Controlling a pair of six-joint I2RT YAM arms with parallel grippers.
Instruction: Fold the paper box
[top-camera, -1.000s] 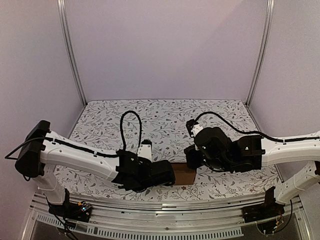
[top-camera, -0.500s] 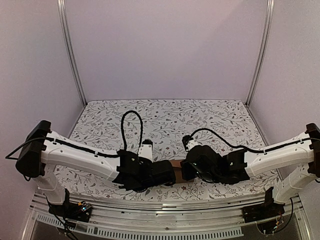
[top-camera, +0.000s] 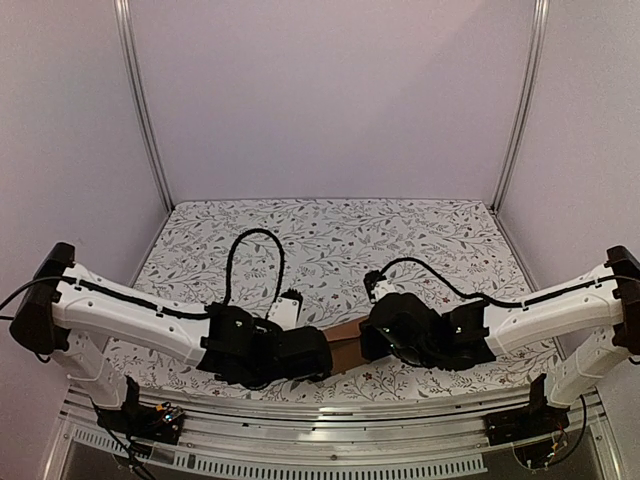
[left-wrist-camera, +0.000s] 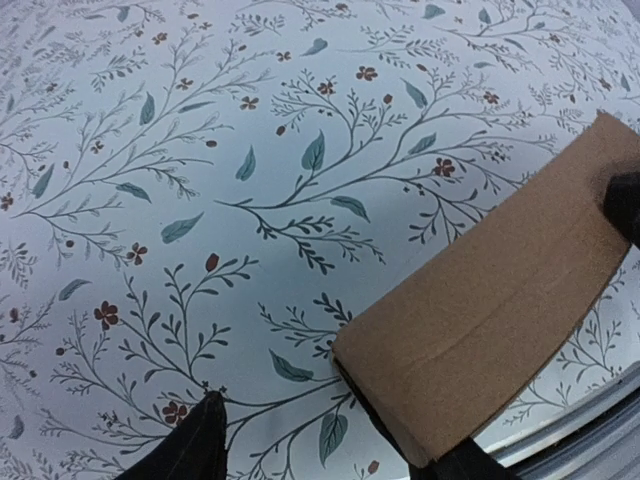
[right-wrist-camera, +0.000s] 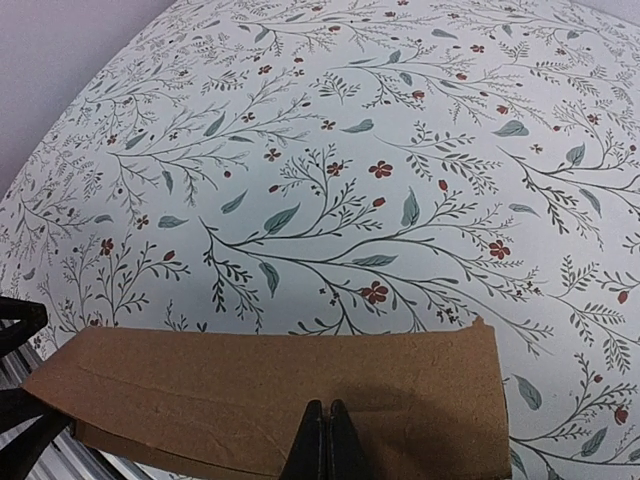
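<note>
**Paper box**: a standing brown box with its top flap folded over is located between the two tools, by the near edge of the worktop. Its long axis is laid left to right.

**Right tool**: it is closed, and its fingertips rest on the box's top flap.

**Left tool**: it is spread open. The box's left end is set between its fingers and is not gripped.

**Surface:** the worktop is covered with floral cloth out to the far side.

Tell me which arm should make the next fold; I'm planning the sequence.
Left, probably. The left end effector stands open at a corner of the paper box, free to act; the right end effector is shut and presses on the top flap.
</note>
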